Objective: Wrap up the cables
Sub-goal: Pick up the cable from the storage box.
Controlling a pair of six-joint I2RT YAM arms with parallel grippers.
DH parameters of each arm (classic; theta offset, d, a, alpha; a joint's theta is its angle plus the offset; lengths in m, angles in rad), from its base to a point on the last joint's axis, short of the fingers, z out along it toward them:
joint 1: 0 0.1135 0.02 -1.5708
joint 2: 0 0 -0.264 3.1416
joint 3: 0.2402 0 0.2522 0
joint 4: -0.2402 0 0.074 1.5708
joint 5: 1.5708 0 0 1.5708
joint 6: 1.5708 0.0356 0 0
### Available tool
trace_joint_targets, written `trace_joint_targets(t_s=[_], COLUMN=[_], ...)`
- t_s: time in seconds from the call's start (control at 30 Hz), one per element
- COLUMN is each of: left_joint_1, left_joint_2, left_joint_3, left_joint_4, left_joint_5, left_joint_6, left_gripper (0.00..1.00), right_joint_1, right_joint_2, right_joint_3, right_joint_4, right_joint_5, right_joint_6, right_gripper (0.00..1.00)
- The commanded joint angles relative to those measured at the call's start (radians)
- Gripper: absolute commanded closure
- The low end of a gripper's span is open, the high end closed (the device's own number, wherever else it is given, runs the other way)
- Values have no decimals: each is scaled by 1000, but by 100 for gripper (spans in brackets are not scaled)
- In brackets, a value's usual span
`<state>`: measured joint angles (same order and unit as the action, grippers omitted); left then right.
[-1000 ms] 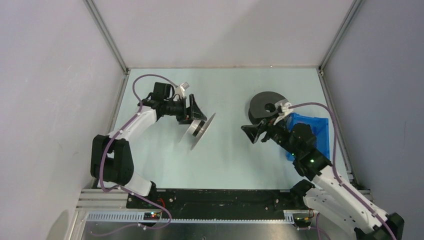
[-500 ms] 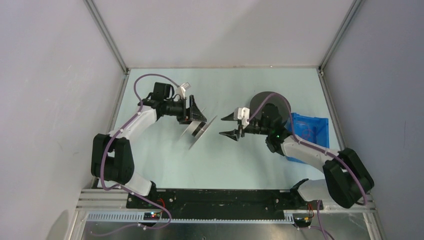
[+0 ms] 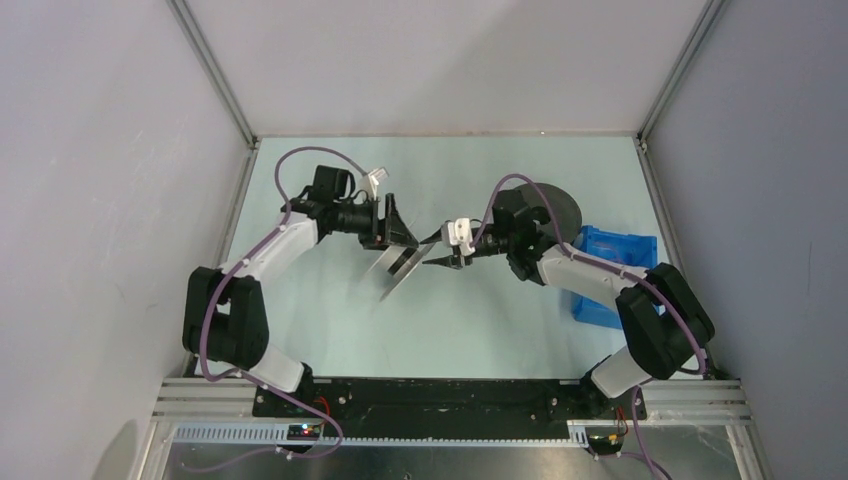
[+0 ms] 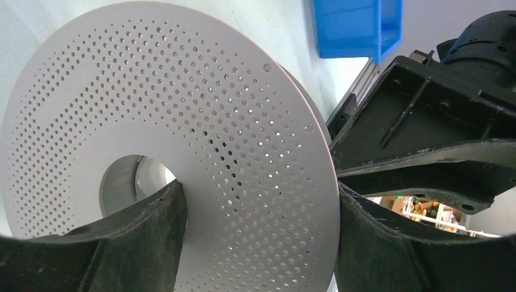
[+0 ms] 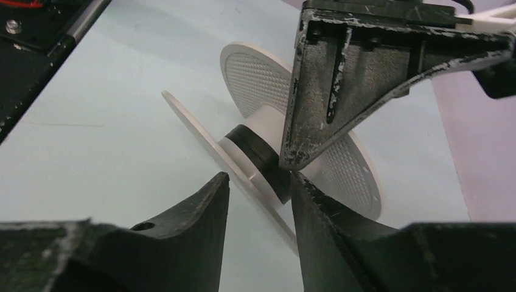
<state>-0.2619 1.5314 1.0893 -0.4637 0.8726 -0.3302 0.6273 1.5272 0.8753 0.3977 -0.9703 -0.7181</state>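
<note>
I see thin purple cables along both arms in the top view. My left gripper (image 3: pixel 398 232) is shut on a white perforated spool (image 3: pixel 402 263) and holds it tilted on its rim. In the left wrist view (image 4: pixel 258 243), one finger sits in the hub hole and the other outside the flange (image 4: pixel 182 115). My right gripper (image 3: pixel 432 254) is open, its tips right at the spool. In the right wrist view (image 5: pixel 258 182), the spool's dark core (image 5: pixel 263 157) and near flange lie just beyond the fingertips. A left finger (image 5: pixel 341 79) hangs above them.
A dark grey spool (image 3: pixel 550 205) lies flat behind the right arm. A blue bin (image 3: pixel 612 262) stands at the right edge, partly hidden by the arm, and shows in the left wrist view (image 4: pixel 356 27). Frame posts and walls enclose the table.
My right arm has swung left from over the blue bin to the white spool, jaws open. My left gripper has kept its hold on the spool and shifted slightly right.
</note>
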Motion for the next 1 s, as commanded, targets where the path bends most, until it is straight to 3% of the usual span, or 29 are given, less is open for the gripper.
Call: trace_joint_targets(t_s=[0.0,0.1,0.17,0.4,0.53,0.67,0.87,0.97], left_joint_1=[-35,-48,-52,-83,-118,-174,-272,-289], left_joint_2=[2,-24,-52,-177,-252,-352,-440,-414], left_joint_3=[-14,-7,1,49,33,-9,-72,-73], left_joint_4=[-41,-42,-47,-60,-63,-63,-62,-41], left_joint_5=[12,3,-17,-121,-240,-412,-529,-548], left_joint_6=[20,19,22,91,205,396,689,787], left_gripper=[25,24,22,9,17,20,18,24], right_joint_1=[18,20,20,2,-31,-67,-104,-109], right_joint_2=[23,25,14,-43,-73,-103,-125,-123], right_joint_3=[72,77,77,81,82,82,97,113], right_joint_4=[-141,-182,-212,-348,-448,-527,-597,-638], right_joint_5=[9,16,18,9,-39,-70,-166,-172], right_joint_6=[-152,-189,-205,-244,-277,-317,-353,-377], right_gripper=[57,89,100,100,100,100,100,100])
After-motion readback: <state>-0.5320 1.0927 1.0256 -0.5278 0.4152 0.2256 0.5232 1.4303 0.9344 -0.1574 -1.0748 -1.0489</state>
